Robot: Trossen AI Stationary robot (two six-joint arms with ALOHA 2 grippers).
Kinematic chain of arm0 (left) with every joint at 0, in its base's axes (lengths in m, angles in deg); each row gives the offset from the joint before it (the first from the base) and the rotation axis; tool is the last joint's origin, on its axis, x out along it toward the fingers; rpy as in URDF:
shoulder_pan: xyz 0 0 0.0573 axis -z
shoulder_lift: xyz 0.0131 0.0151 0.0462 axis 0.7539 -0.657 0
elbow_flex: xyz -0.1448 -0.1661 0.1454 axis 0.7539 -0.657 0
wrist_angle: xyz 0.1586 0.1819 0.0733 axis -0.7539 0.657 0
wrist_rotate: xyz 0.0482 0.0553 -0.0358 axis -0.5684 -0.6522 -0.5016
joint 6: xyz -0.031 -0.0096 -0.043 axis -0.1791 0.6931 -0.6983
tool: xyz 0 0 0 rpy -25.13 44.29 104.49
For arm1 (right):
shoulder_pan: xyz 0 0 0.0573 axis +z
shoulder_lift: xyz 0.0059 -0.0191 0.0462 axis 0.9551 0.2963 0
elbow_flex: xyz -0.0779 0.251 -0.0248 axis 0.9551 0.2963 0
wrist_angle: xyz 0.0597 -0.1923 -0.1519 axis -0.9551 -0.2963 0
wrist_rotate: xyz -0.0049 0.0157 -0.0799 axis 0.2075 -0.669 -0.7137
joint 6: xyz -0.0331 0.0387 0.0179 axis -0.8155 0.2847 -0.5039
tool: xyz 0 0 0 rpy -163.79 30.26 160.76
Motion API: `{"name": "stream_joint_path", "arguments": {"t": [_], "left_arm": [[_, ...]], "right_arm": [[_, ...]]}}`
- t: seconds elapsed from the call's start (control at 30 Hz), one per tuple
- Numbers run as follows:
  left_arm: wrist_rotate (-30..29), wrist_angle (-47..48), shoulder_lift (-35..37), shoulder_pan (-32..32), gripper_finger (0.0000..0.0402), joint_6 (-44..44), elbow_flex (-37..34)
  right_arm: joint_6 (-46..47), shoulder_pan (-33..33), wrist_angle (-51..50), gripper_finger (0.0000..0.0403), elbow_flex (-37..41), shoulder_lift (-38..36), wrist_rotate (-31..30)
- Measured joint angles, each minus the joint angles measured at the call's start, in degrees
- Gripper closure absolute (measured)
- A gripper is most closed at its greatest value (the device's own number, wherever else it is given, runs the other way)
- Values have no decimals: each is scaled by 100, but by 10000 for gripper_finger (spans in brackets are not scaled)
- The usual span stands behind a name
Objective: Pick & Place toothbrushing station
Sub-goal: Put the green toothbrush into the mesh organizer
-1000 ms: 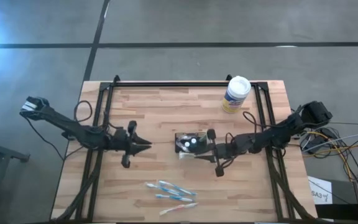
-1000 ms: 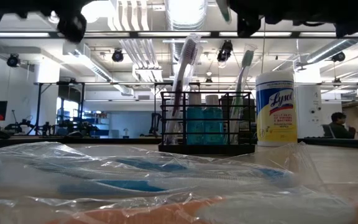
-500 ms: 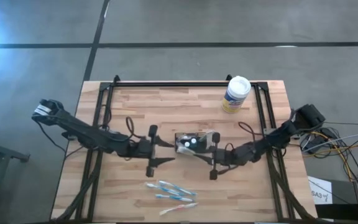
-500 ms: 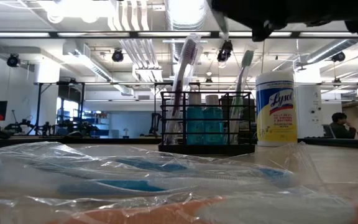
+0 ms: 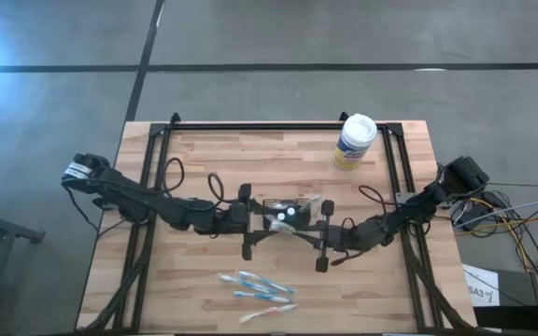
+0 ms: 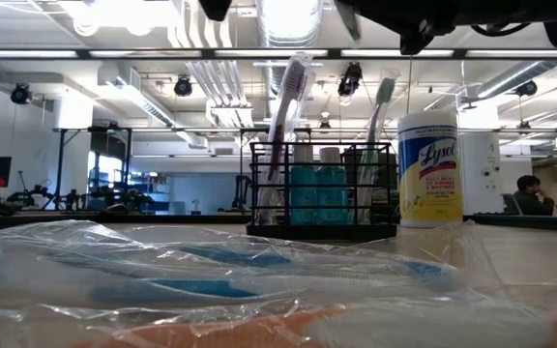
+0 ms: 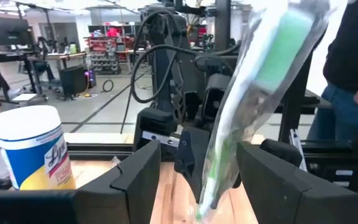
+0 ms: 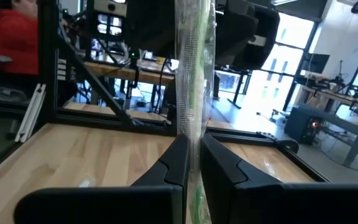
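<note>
Evidently caught mid-handover: found the right claw (image 8: 191, 155) clamped shut on a wrapped green toothbrush (image 8: 194, 68), pinching it low on the handle with the bristle end reaching up, presumably to leave the upper length free for another grip. Found the left claw (image 5: 267, 225) facing it head-on, jaws spread wide, one finger on either side of that same wrapper without visibly touching it, a stance judged to suit either closing in for a take or backing off after a release; could not tell which. Placed the toothbrushing station (image 5: 288, 211) directly beneath and between the two claws, just under their tips, standing upright on the tabletop (image 5: 222, 159) with brushes and blue bottles already poking from its top. Judged that spot deliberate, keeping the brush right over the holes for a short drop. Noted the yellow-labelled canister (image 5: 354, 142) well beyond the right claw toward the far edge, clear of both arms. Noted more wrapped toothbrushes (image 5: 255, 289) lying flat on the near side of both claws, apart from the station, seemingly waiting as stock. Reckoned the slippery film wrapper the main risk, apt to slide or twist in a light pinch.
</note>
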Motion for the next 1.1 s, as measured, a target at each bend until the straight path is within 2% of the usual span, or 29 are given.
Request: {"name": "stream_joint_path", "arguments": {"t": [0.3,0.4,0.5,0.67,0.7,0.87,1.1], "left_arm": [[199,41,-193,-148,188,95,286],[216,70,-177,-175,200,136,286],[443,69,-172,-200,242,228,286],[988,78,-170,-221,370,454,302],[1073,89,-170,-225,381,482,306],[1168,312,-157,-225,380,505,357],[1190,354,138,-221,386,501,358]], "right_arm": [[-48,0,-21,380,-1,0,8],[-74,0,-22,380,-1,0,8],[-86,0,-24,380,-1,0,23],[-92,-22,-44,380,1,-2,278],[-94,-20,-90,380,1,-12,287],[-134,5,-243,365,14,-59,148],[-28,236,-980,281,150,-698,58]]}}
